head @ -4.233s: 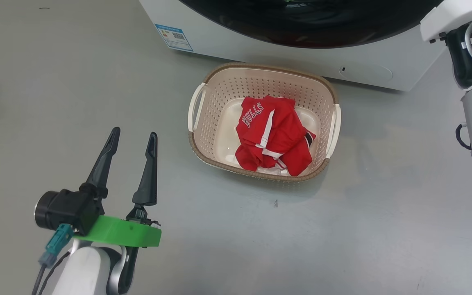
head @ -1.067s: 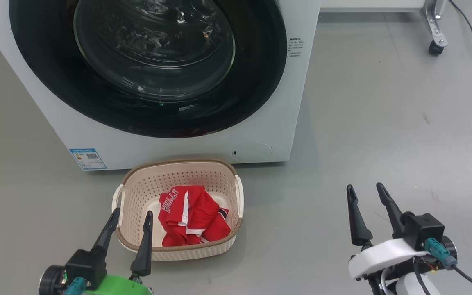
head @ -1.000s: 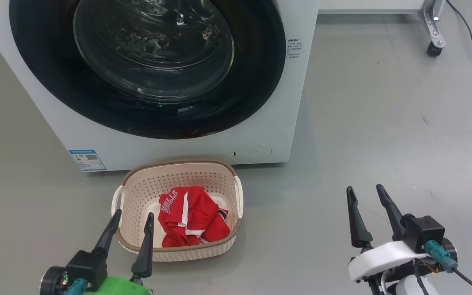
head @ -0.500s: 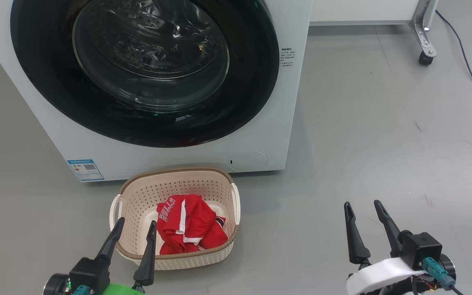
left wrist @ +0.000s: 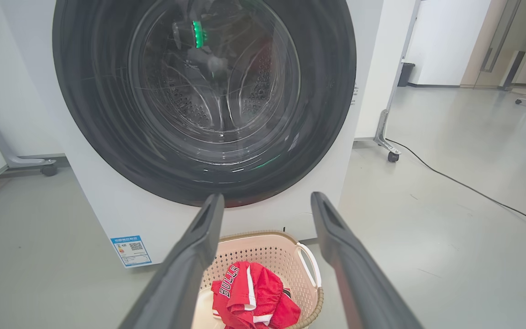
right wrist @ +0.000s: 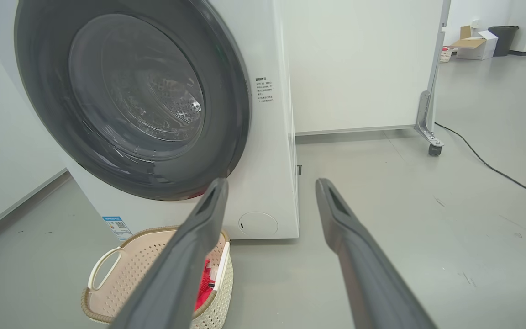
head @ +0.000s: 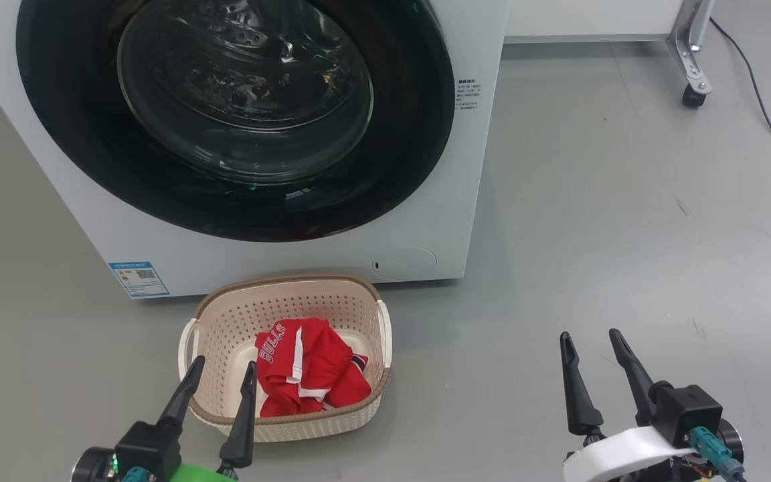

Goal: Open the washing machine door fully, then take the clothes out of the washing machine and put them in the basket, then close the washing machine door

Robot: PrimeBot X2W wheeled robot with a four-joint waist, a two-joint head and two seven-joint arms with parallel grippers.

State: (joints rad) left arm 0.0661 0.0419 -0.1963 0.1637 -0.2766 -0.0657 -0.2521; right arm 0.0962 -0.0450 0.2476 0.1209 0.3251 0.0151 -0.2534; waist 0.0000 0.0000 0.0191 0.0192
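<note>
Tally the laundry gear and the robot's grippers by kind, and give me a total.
washing machine: 1, its door shut
basket: 1
clothes: 1 red heap, lying in the basket
grippers: 2, the left gripper and the right gripper, both open
Total: 5

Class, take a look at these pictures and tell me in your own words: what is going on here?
A two-armed robot faces the washing machine, whose washing machine door looks shut. The red clothes lie in the basket, which stands on the floor just in front of it. The left gripper hovers by the basket's near side and the right gripper off to the right, both with jaws apart and holding nothing.
</note>
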